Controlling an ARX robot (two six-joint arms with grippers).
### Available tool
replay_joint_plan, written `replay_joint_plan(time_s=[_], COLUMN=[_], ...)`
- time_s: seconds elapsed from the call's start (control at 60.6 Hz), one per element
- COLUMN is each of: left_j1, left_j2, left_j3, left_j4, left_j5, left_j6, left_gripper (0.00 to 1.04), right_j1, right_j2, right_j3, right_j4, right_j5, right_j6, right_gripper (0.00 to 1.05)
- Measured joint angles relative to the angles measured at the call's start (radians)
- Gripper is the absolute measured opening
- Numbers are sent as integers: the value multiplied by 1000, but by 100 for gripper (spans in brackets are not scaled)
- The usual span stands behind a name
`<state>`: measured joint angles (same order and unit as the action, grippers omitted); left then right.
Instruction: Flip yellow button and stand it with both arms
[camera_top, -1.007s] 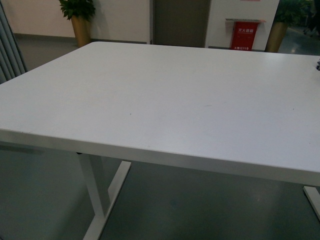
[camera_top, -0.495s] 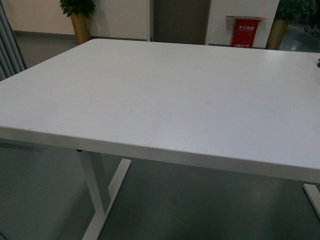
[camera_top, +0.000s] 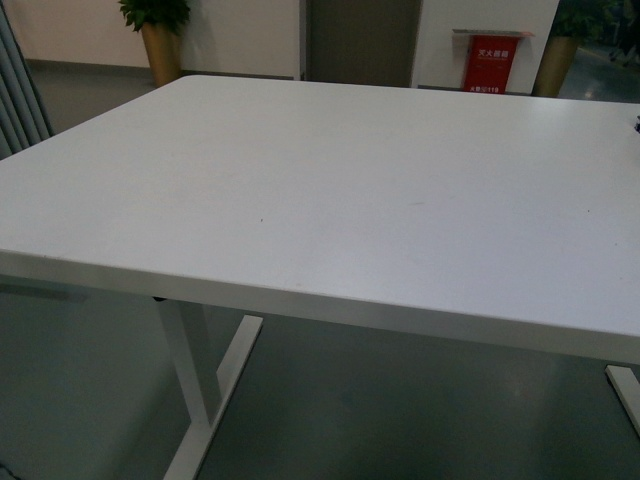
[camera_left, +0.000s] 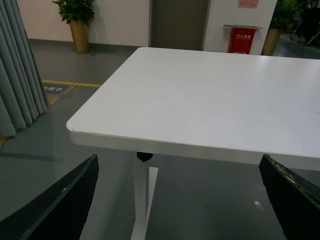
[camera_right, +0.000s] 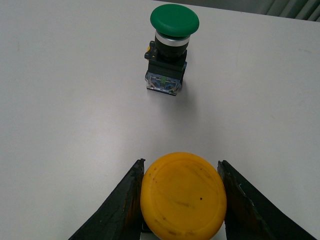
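In the right wrist view my right gripper (camera_right: 181, 200) is shut on the yellow button (camera_right: 183, 196). Its round yellow-orange cap faces the camera and fills the gap between the two black fingers (camera_right: 122, 202). Its black body is hidden behind the cap. It is over the white table (camera_right: 60, 100). In the left wrist view my left gripper (camera_left: 180, 200) is open and empty, its two dark fingers (camera_left: 60, 205) spread wide off the table's near edge, above the floor. Neither arm shows in the front view.
A green-capped button (camera_right: 169, 47) with a black-and-blue block stands on the table beyond the yellow one. The white table (camera_top: 350, 200) has a rounded near-left corner (camera_left: 75, 131) and a white leg (camera_top: 195, 380). Potted plants (camera_top: 158, 35) and a red box (camera_top: 488, 60) stand far behind.
The front view has tilted slightly, so the table sits a little higher in the picture. Nothing else in it has changed.
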<state>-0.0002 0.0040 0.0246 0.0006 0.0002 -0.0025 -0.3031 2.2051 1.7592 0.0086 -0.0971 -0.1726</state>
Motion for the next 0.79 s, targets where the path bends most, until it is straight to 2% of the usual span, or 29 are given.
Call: replay_joint_plan(time_s=[0.33,0.413,0.677,0.792], left_j1=[0,0,0,0], left_j2=[0,0,0,0], left_j3=[0,0,0,0], left_j4=[0,0,0,0], left_j5=[0,0,0,0], left_j6=[0,0,0,0], left_gripper=[99,99,99,99], right_j1=[-1,-2,-5,-7], right_j2=[6,6,6,6], right_j3=[12,12,16,30], right_j4=[-5,-6,-6,-13], right_j5=[-3,-10,-10,-16], right_j6=[-8,-9,-10,-11], right_gripper=[39,58,98,97])
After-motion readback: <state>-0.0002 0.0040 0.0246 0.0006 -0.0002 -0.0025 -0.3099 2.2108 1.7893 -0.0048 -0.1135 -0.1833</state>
